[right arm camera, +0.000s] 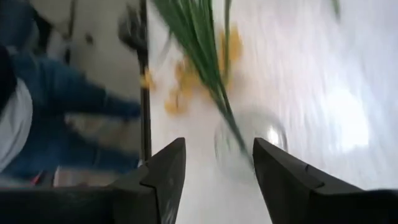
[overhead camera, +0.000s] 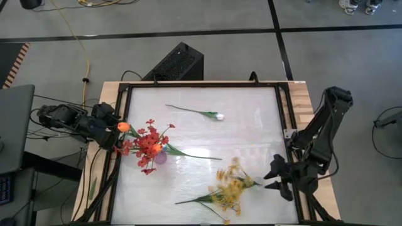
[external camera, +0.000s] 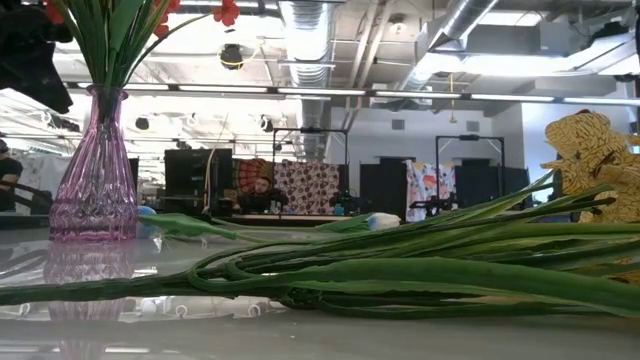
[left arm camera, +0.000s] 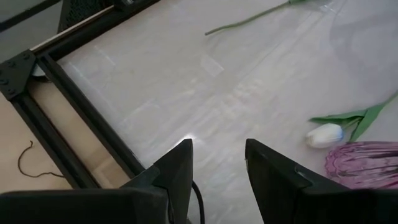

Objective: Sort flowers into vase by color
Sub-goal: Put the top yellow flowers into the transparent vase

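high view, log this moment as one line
right tool: open, beside yellow spray | yellow spray: in clear glass vase | left tool: open, empty, by pink vase | white bud: on table

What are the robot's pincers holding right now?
Nothing. The right pincer is open, with the yellow flower spray's green stems just beyond it; the left pincer is open and empty.

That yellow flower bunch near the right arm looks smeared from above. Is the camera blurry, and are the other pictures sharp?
In the high view only the yellow flower spray is smeared, so it looks like motion blur; the right wrist view is streaky all over; the left wrist view is crisp with a glare spot on the glossy white table; the low view shows reflections under the pink glass vase.
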Available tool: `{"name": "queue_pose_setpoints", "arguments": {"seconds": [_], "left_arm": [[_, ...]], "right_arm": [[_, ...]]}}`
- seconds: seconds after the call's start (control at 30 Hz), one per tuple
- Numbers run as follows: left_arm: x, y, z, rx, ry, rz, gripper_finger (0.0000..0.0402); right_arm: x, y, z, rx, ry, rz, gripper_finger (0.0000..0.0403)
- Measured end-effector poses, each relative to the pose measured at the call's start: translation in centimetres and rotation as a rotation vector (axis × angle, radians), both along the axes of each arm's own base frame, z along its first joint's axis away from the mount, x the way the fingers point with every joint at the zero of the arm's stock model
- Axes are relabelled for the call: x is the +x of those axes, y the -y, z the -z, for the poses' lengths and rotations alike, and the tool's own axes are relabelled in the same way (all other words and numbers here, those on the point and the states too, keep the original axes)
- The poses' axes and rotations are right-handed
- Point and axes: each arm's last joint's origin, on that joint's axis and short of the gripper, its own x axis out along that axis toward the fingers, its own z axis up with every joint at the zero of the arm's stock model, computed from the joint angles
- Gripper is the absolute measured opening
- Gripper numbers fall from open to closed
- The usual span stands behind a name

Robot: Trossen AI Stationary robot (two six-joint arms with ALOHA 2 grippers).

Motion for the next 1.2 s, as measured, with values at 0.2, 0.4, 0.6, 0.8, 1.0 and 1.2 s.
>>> {"name": "queue_pose_setpoints", "arguments": {"seconds": [0.2, 0.4, 0.6, 0.8, 1.0, 1.2], "left_arm": [[0.0, 0.0, 0.0, 0.011, -0.008, 0.009, 0.0135], [0.0, -0.1, 0.0, 0.042, 0.0, -0.008, 0.0135], [-0.1, -0.1, -0.1, 0.074, -0.013, 0.007, 0.0135], [-0.1, -0.3, -0.1, 0.116, -0.008, -0.005, 0.0135], [-0.1, -0.3, -0.2, 0.143, -0.001, -0.02, 0.0135], [-0.1, -0.3, -0.2, 0.138, 0.003, -0.024, 0.0135]], "right_arm": [[0.1, 1.5, -1.9, 0.116, -0.179, 0.035, 0.0204], [1.5, 3.1, -3.6, 0.203, -0.119, 0.147, 0.0179], [2.7, 4.1, -4.3, 0.201, -0.096, 0.169, 0.0146], [4.6, 5.9, -2.9, 0.051, -0.16, 0.284, 0.0109], [8.6, 7.9, -1.5, -0.071, -0.161, 0.192, 0.0024], [12.2, 10.8, 0.0, -0.039, -0.157, 0.13, 0.0021]]}}
